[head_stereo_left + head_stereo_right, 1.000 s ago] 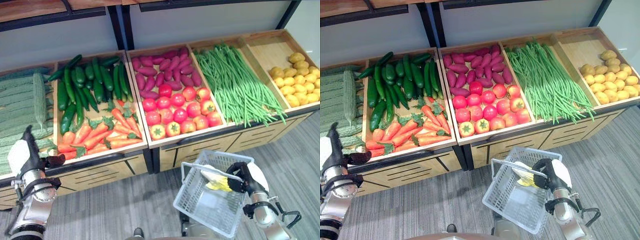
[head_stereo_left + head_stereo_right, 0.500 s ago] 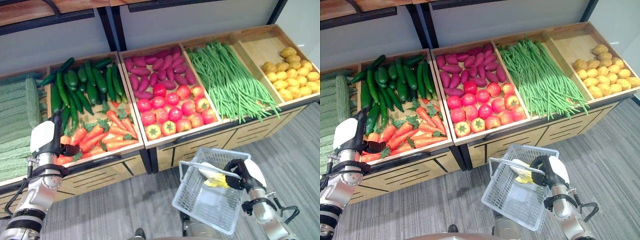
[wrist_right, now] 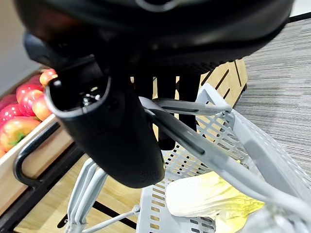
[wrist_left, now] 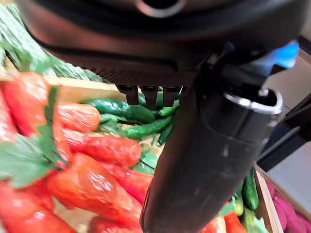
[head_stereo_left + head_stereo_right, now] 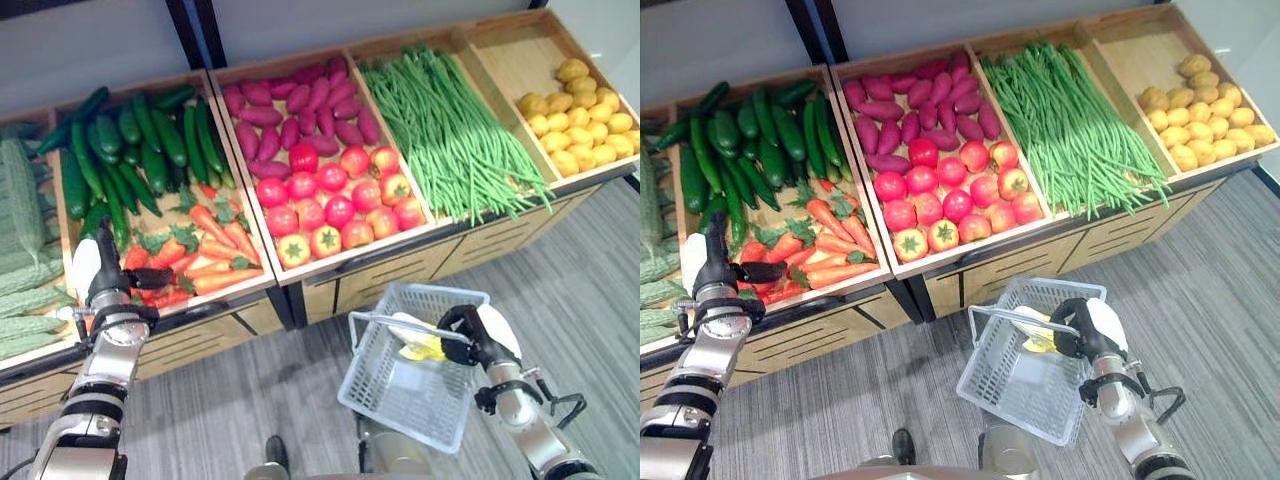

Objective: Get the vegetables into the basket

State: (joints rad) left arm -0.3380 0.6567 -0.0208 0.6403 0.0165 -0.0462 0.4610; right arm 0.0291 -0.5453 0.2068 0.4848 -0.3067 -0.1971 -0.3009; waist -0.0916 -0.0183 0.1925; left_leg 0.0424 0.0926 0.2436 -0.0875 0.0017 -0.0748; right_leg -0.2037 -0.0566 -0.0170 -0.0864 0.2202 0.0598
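a: at the near left of the stall, over the carrots, why is the left hand parked there?

b: its fingers look straight and relaxed with the thumb out, holding nothing, so i'd judge it is lining up on a carrot to pick.

a: and the basket?

b: the right hand has its fingers curled round the handle, carrying it low on the near right, mouth up, so it stays ready to take vegetables.

a: anything inside?

b: a pale leafy vegetable lies in it; the rest sit in their wooden bins.
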